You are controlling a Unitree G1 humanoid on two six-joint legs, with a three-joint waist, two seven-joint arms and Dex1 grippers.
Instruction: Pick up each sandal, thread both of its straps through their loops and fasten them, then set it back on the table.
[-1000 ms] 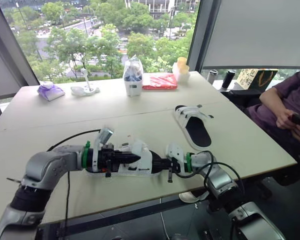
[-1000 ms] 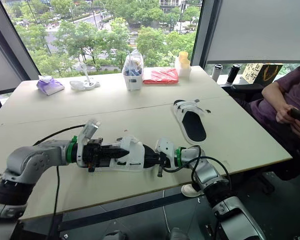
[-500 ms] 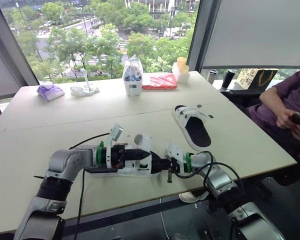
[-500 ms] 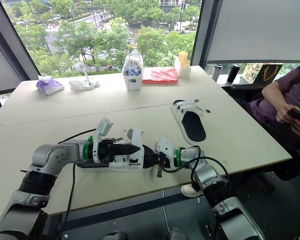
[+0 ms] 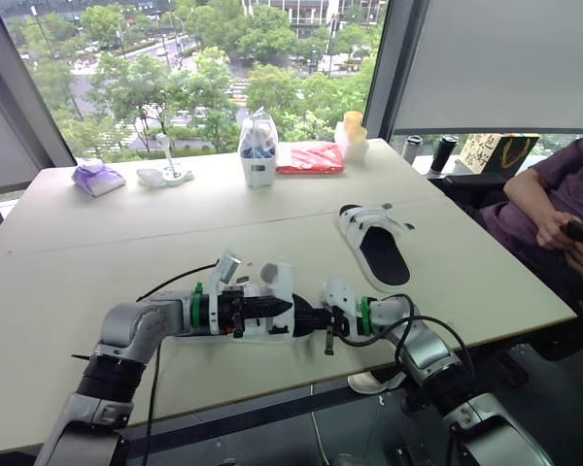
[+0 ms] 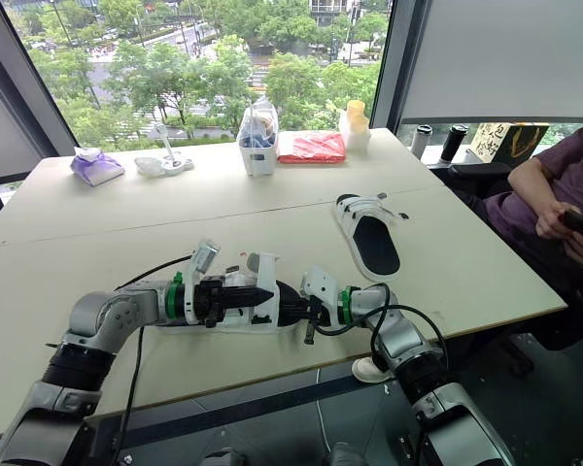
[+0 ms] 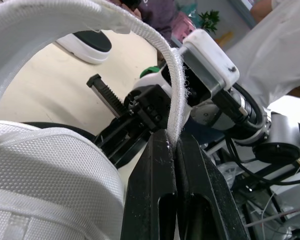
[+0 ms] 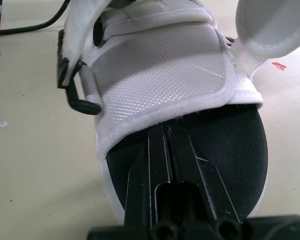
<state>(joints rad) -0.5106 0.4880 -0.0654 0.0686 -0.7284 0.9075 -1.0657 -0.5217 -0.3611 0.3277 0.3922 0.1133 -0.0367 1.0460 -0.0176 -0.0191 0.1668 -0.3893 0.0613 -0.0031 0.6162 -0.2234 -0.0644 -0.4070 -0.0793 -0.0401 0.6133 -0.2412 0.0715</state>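
**Left arm moved in, strap lifted**

Since one second ago the left arm has slid closer to the right gripper (image 8: 166, 131), and the white strap (image 7: 176, 85) now stands higher above the sandal (image 8: 160, 65). The right arm has kept its place.

The left gripper (image 7: 171, 139) is clenched on the strap. Its two black fingers are pressed together with the thin edge of the strap pinched between their tips. From the tips the strap rises and curves back over the gripper in an arch.

The right gripper points at the left one from the opposite side, tips near tips, with the sandal between them. Its fingers are pressed together and lie over the black footbed. Their tips touch the hem of the white mesh band (image 8: 155, 107). I cannot tell whether any fabric is caught between them.

The sandal rests on the table (image 5: 126, 233), under both grippers.

The second sandal (image 5: 374, 243) lies flat on the table, well apart from the right gripper, beyond it and to its outer side. A person (image 5: 554, 204) sits past that sandal, at the edge of the table.
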